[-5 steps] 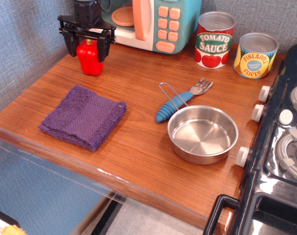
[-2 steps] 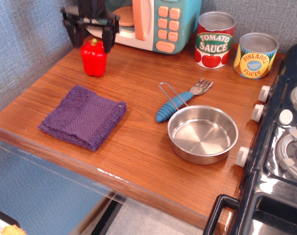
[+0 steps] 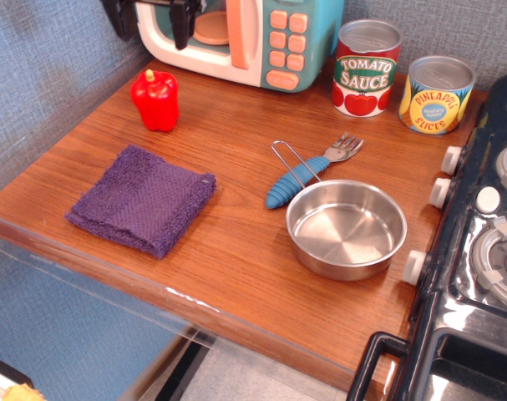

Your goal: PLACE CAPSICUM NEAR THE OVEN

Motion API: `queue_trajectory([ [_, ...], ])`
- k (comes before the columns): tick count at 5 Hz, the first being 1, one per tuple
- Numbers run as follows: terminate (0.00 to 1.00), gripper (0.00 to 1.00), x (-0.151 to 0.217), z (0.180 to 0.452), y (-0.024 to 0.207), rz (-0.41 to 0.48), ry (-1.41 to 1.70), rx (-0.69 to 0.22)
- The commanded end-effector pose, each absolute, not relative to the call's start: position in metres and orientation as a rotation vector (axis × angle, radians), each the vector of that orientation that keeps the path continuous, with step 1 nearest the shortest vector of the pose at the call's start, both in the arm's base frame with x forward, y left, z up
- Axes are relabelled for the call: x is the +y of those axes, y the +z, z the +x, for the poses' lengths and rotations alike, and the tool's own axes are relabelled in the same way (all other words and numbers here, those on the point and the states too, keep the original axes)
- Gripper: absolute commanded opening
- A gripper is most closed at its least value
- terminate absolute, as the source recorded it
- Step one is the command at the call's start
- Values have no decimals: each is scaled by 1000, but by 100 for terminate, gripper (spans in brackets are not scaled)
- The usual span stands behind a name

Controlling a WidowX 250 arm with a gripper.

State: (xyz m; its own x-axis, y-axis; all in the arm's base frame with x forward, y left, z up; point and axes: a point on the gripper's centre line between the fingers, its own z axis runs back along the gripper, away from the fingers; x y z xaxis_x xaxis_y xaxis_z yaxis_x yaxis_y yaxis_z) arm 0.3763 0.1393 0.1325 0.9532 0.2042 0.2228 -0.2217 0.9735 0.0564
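The red capsicum (image 3: 155, 101) stands upright on the wooden table at the back left, its yellow-green stem up. The teal oven (image 3: 253, 38) with cream door frame and peach buttons stands just behind and to the right of it. My gripper (image 3: 150, 18) is at the top edge of the view, raised well above the capsicum, open and empty, with only the black fingertips showing in front of the oven door.
A folded purple cloth (image 3: 142, 200) lies at the front left. A blue-handled fork (image 3: 307, 171) and a steel pan (image 3: 347, 228) sit mid-table. A tomato sauce can (image 3: 366, 68) and pineapple can (image 3: 437, 94) stand at the back right. A black stove (image 3: 479, 251) is on the right.
My gripper let go of the capsicum and rose up out toward the top edge. The capsicum stays standing on the table by the oven.
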Motion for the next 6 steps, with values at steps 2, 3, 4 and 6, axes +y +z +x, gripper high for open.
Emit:
queue_trajectory([
  [2,0,100,78,332,137,51,-20,-234],
  [3,0,100,70,327,127,74,-58,-224],
  [4,0,100,69,323,121,93,-35,-221],
  [6,100,100,69,323,121,93,-35,-221],
])
